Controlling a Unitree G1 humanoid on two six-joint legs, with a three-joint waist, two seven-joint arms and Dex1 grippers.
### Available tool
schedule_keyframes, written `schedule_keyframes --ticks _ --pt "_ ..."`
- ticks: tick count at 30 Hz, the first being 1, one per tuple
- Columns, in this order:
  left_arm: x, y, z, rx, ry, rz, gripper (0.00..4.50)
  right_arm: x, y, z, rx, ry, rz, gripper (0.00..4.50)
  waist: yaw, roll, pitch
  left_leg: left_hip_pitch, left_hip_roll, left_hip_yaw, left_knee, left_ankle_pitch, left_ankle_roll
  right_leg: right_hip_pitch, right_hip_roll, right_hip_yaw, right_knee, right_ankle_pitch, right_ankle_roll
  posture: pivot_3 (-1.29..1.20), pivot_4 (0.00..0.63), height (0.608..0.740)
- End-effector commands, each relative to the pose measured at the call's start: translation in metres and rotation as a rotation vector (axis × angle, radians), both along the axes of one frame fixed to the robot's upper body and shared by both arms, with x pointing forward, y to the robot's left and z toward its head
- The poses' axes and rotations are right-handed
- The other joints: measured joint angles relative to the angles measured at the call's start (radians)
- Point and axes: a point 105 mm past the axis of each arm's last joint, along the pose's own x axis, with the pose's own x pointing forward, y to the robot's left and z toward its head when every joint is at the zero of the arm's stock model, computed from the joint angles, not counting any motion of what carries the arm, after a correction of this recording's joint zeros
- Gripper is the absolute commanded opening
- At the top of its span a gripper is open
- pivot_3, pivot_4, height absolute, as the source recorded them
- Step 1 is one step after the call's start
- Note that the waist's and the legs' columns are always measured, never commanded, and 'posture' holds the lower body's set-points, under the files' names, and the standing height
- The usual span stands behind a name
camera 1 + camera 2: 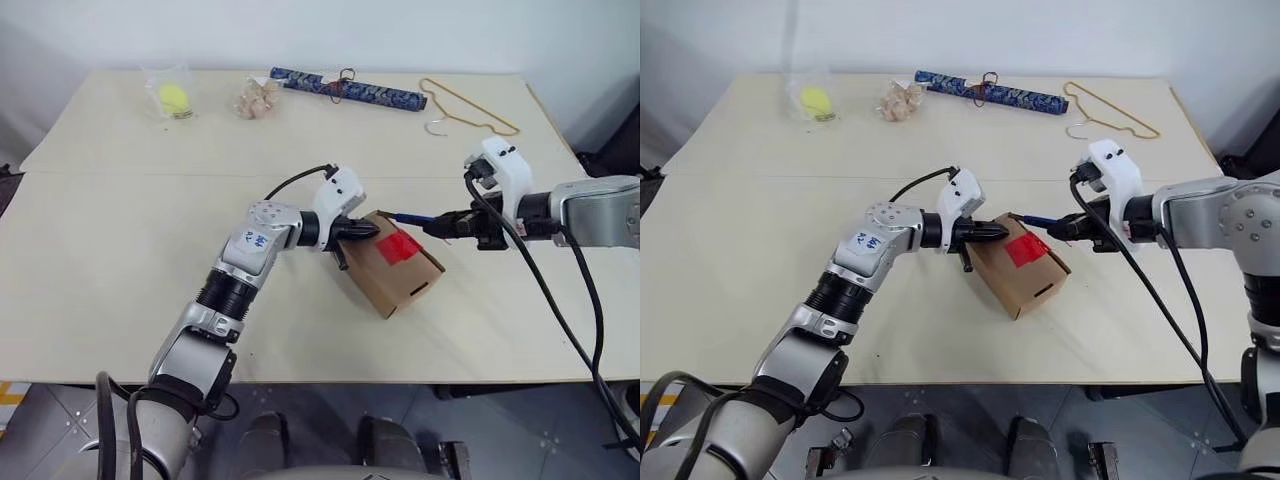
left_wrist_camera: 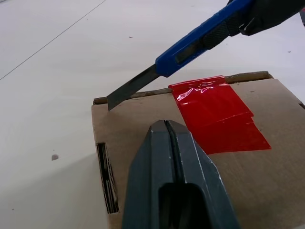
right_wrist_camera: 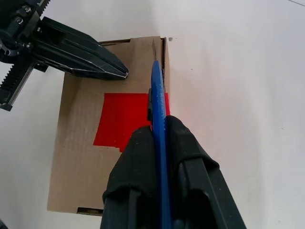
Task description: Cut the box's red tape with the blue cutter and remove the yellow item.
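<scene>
Now the right end effector [image 3: 159, 138] grips the blue cutter [image 2: 200, 40] at the box [image 1: 395, 275] edge; left end effector [image 2: 167, 143] closed.

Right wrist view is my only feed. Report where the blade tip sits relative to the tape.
Observer: The cutter has its blade out, tip at the box lid's edge seam, about a tape's width away from the tape, not on it.
Operator: Tell me whether the tape is cut.
Observer: It looks whole, wrinkled but unbroken where it folds over the lid's edge.
Operator: Describe the left gripper.
Observer: Shut, its closed fingertips resting on the lid beside the tape.
Operator: List what lies at the table's far edge.
Observer: A bagged yellow-green ball, a small clear bag, a dark patterned roll and a wire hanger.
</scene>
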Motion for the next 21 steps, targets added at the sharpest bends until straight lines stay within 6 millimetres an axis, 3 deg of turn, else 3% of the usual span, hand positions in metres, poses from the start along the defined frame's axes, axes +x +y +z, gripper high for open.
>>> schedule_keyframes --ticks 1,5,9,21 --pt "-0.004 0.001 -0.008 0.022 0.013 0.001 0.0 0.0 -0.002 0.019 0.027 -0.058 0.001 0.09 -0.001 0.0 0.0 0.0 0.0 0.0 0.0 0.0 0.0 0.0 0.0 0.0 0.0 0.0 0.0 0.0 0.15 0.74" --pt "-0.007 0.0 -0.01 0.024 0.018 -0.007 0.0 -0.002 0.0 0.032 0.098 -0.072 0.024 0.09 0.0 0.0 0.0 0.0 0.0 0.0 0.0 0.0 0.0 0.0 0.0 0.0 0.001 0.0 0.0 0.0 0.15 0.74" --pt "-0.008 -0.001 -0.011 0.028 0.018 -0.013 0.0 -0.003 -0.001 0.031 0.106 -0.065 0.022 0.09 0.0 0.0 0.0 0.0 0.0 0.0 0.0 0.0 0.0 0.0 0.0 0.0 0.001 0.0 0.0 0.0 0.15 0.74" --pt "-0.011 -0.005 -0.014 0.052 0.016 -0.033 0.0 -0.001 -0.006 -0.002 0.046 -0.016 -0.015 0.09 0.0 0.0 0.0 0.0 0.0 0.0 0.0 0.0 0.0 0.0 0.0 0.0 0.001 0.0 0.0 0.0 0.15 0.74"
